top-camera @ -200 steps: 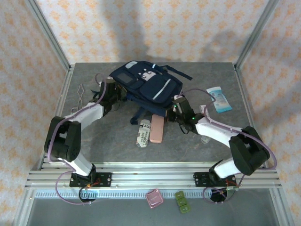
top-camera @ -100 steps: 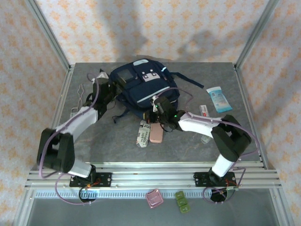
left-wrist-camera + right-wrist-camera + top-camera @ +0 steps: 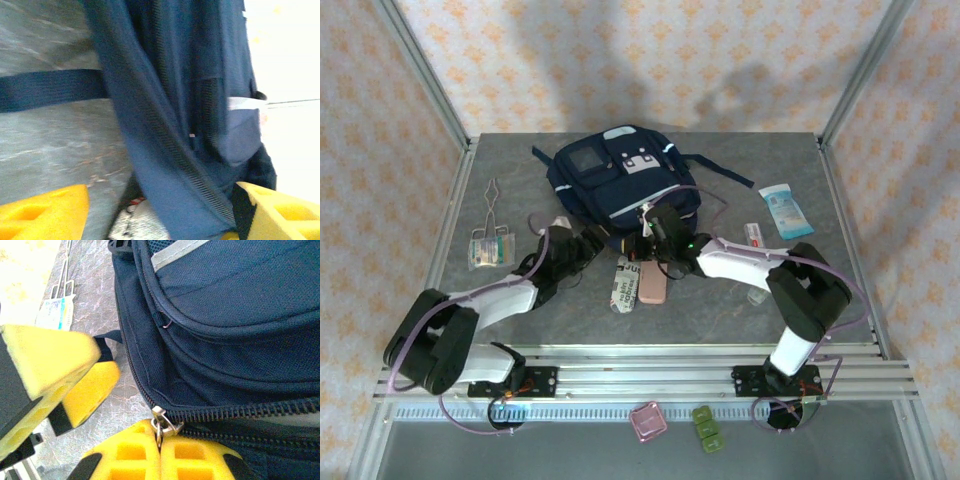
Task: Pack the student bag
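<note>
Top view: navy-blue fabric backpack with grey stripes (image 3: 620,180) lies far-centre on grey worktop (image 3: 710,312), left claw (image 3: 590,243) and right claw (image 3: 647,220) at its near edge. Left wrist: left claw (image 3: 160,212) spread wide, bag fabric between, ungripped. Right wrist: right claw (image 3: 160,460) pinched closed on metal zipper pull (image 3: 161,424).

The student bag (image 3: 620,178) is navy blue with light grey stripes, white front patches and a small grey square panel, and its straps are dark. The table (image 3: 520,310) is mottled grey. The walls (image 3: 650,60) are pale cream with a repeating orange floral motif. Off the bag's near side lie a pink case (image 3: 653,284) and a white pack (image 3: 625,284) with dark print. Toward the table's right edge sits a light blue and white packet (image 3: 786,210). The left arm (image 3: 500,297) and right arm (image 3: 740,262) are white and black. The left gripper (image 3: 160,215) and right gripper (image 3: 160,450) have yellow fingers (image 3: 42,212), and the zip pull (image 3: 161,421) is silver.
</note>
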Robot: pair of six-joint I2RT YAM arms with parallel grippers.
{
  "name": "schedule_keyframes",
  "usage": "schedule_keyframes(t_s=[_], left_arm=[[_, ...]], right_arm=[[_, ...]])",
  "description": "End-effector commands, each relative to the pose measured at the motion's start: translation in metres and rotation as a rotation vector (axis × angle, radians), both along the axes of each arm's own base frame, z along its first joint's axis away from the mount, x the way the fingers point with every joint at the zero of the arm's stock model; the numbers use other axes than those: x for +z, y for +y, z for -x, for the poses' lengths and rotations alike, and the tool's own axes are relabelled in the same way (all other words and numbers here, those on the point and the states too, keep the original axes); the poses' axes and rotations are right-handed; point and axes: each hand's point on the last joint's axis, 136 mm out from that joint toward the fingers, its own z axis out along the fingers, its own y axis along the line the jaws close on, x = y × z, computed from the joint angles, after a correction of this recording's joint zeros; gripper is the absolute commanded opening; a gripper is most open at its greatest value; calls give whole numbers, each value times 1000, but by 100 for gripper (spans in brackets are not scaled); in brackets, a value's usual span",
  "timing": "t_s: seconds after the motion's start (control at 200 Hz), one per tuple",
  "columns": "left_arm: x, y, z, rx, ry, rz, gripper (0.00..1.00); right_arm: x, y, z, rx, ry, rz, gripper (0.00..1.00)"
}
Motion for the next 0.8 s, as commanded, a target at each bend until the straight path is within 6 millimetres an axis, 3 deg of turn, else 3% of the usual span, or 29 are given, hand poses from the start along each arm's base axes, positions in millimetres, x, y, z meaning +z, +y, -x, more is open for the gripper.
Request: schedule_keyframes(t_s=[0.0, 0.07, 0.125, 0.165, 0.225, 0.27, 0.365, 0.44, 0.656, 0.796], left_arm=[[44, -23, -29, 3, -154, 74, 75], [41, -31, -36, -5, -157, 76, 74], [35, -34, -41, -7, -153, 78, 63], [30, -35, -43, -6, -147, 69, 47], [21, -32, -46, 3, -133, 39, 15], [16, -29, -47, 3, -121, 17, 0], [12, -20, -46, 4, -115, 3, 0], [12, -7, -45, 23, -113, -13, 0], [21, 33, -44, 63, -130, -81, 0], [27, 41, -49, 56, -140, -113, 0]], right_arm=[[24, 24, 1, 50, -47, -71, 0], [25, 26, 3, 57, -42, -67, 0], [26, 28, 5, 65, -32, -66, 0], [27, 28, 7, 72, -25, -64, 0], [27, 25, 9, 75, -14, -43, 0], [25, 20, 10, 68, -4, -7, 0], [18, 1, 13, 50, 18, 71, 0], [9, -24, 12, 9, 56, 116, 0], [-22, -140, -5, -217, 104, 303, 0], [-33, -209, -29, -398, 84, 398, 0]])
